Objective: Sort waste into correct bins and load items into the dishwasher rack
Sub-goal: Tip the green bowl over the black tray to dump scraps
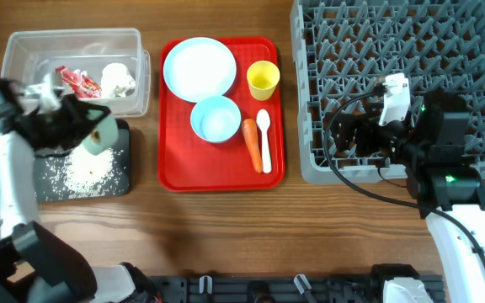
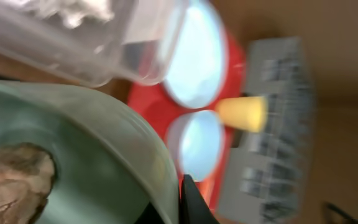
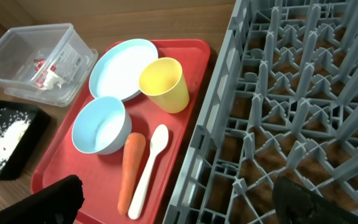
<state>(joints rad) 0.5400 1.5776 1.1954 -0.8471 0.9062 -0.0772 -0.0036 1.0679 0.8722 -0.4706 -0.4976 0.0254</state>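
Left gripper (image 1: 81, 126) grips tilted pale-green bowl (image 2: 92, 143) with brownish lump (image 2: 14, 180) inside.

Bright red tray (image 1: 175, 172) under a pale blue plate (image 1: 199, 68), yellow cup (image 1: 263, 80), orange carrot (image 1: 252, 144), white spoon (image 1: 264, 141); grey rack (image 1: 303, 126); the greenish bowl (image 2: 98, 162) has a blurry lump (image 2: 14, 180), seemingly brownish.

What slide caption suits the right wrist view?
Open right gripper above the edge of the grey rack, beside a red tray holding plate, bowl, yellow cup, carrot and spoon.
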